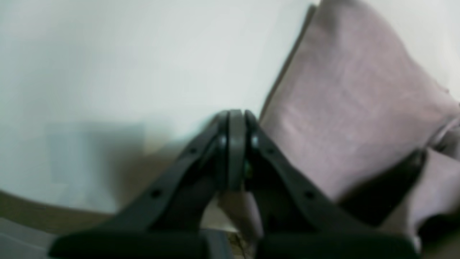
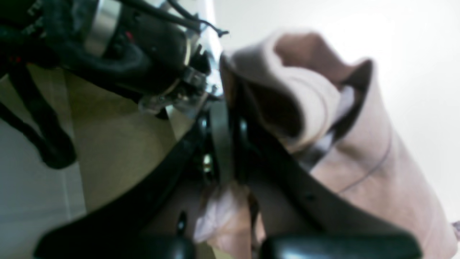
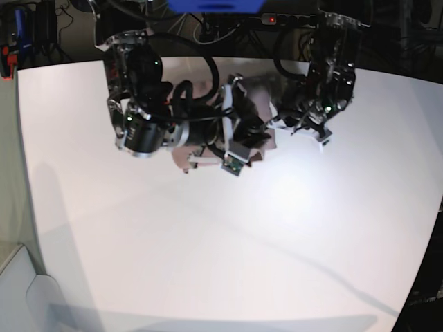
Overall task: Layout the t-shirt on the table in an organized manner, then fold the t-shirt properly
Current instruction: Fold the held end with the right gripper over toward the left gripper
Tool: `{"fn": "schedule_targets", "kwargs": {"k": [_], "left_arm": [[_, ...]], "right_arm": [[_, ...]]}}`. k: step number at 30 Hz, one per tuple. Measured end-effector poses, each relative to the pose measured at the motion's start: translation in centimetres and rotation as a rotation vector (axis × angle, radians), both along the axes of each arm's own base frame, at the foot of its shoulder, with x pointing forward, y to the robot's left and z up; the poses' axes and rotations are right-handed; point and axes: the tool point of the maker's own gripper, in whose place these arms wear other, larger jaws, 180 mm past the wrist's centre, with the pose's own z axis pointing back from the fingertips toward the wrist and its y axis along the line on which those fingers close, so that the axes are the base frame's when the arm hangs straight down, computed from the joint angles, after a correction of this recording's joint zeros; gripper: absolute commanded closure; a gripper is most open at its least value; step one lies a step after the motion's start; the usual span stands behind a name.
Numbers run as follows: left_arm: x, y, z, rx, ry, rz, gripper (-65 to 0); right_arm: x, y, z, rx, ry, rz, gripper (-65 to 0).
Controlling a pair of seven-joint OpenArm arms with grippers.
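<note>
One white table point(image 3: 228, 242) — t-shirt point(image 3: 257, 104) bunched at its far side.

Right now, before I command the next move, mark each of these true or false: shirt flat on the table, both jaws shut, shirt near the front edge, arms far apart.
1. The t-shirt lies spread flat on the table. False: it is bunched up between the arms.
2. Both arms' jaws are shut on cloth. True: the left gripper and the right gripper pinch it.
3. The shirt sits at the near table edge. False: it is at the far side.
4. The arms work far apart. False: they crowd together over the shirt.
</note>
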Motion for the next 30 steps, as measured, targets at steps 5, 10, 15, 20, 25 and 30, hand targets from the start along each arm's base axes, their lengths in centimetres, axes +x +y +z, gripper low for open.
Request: {"fn": "schedule_targets", "kwargs": {"k": [5, 10, 15, 20, 25, 30], "left_arm": [[-0.5, -1.3, 0.6, -0.048, 0.003, -0.02, 0.0], [-0.6, -1.3, 0.8, -0.049, -0.005, -0.021, 0.0], [-0.8, -0.2, 0.7, -0.016, -0.004, -0.03, 0.0], [-0.7, -0.1, 2.1, -0.018, -0.044, -0.042, 0.0], [-0.7, 0.0, 2.0, -0.017, -0.041, -0.044, 0.0], [-0.7, 0.1, 2.0, -0.014, -0.041, -0.044, 0.0]], "right_arm": [[1.0, -1.1, -0.7, -0.06, -0.022, -0.032, 0.0], [0.7, -0.5, -1.9, -0.034, 0.029, -0.031, 0.0], [0.8, -0.4, -2.2, -0.027, 0.037, -0.037, 0.0], [0.7, -0.4, -2.2, -0.024, 0.037, -0.035, 0.0], [0.4, 0.1, -2.2, -0.032, 0.033, -0.013, 0.0], [0.1, 1.2, -1.8, -0.032, 0.014, 0.033, -9.2]]}}
